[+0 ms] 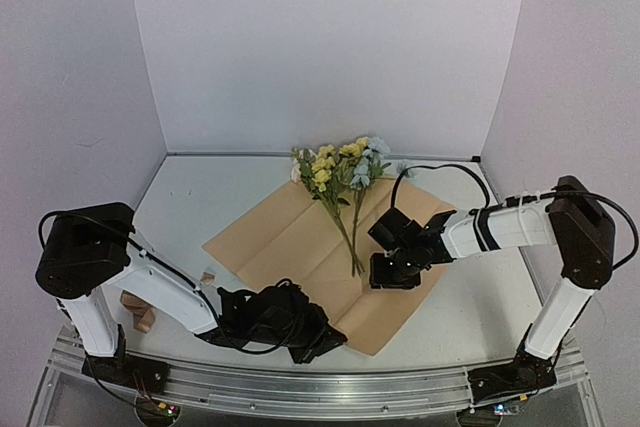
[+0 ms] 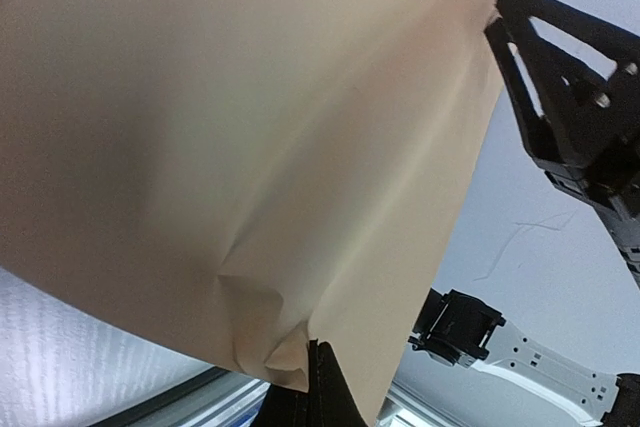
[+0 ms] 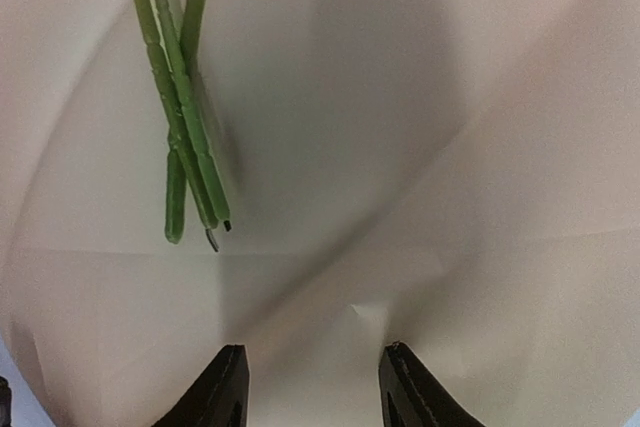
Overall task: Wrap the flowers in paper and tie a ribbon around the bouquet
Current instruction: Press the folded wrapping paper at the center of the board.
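The paper (image 1: 300, 237) lies spread on the table with its tan face up. The flowers (image 1: 340, 172) rest on it, yellow and pale blue blooms at the far edge, stems (image 3: 180, 127) pointing toward me. My left gripper (image 1: 325, 332) is shut on the paper's near corner; in the left wrist view the sheet (image 2: 250, 127) crumples where the left gripper (image 2: 315, 347) pinches it. My right gripper (image 1: 385, 272) hovers low over the paper just right of the stem ends. The right gripper (image 3: 312, 367) is open, with only flat paper (image 3: 450, 147) under the gap.
A tan looped strip (image 1: 140, 312), which looks like the ribbon, lies at the near left, partly behind my left arm. White walls close in the table on three sides. A metal rail (image 1: 320, 392) runs along the near edge.
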`<action>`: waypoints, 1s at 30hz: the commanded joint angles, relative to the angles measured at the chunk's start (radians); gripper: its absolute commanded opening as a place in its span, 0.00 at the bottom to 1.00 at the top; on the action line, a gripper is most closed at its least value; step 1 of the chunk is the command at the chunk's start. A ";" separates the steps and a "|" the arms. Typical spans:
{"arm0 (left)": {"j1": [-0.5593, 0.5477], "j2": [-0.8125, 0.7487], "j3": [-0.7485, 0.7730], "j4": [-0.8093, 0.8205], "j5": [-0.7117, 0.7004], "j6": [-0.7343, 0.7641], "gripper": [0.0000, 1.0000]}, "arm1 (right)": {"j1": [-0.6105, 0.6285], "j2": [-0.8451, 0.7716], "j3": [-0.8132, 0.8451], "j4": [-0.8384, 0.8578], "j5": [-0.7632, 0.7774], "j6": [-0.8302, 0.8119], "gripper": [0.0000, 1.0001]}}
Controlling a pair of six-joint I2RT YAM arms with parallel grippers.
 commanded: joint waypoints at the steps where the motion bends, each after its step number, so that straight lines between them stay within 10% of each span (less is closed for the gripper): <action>1: -0.005 -0.030 0.051 -0.028 0.012 0.034 0.00 | -0.006 0.038 0.002 -0.052 0.021 0.005 0.46; 14: -0.005 -0.069 0.051 -0.066 -0.001 0.049 0.00 | -0.021 -0.070 0.112 -0.213 0.142 -0.053 0.44; 30: 0.062 -0.161 0.177 -0.300 -0.040 0.206 0.00 | -0.110 0.161 0.202 -0.199 0.059 -0.104 0.39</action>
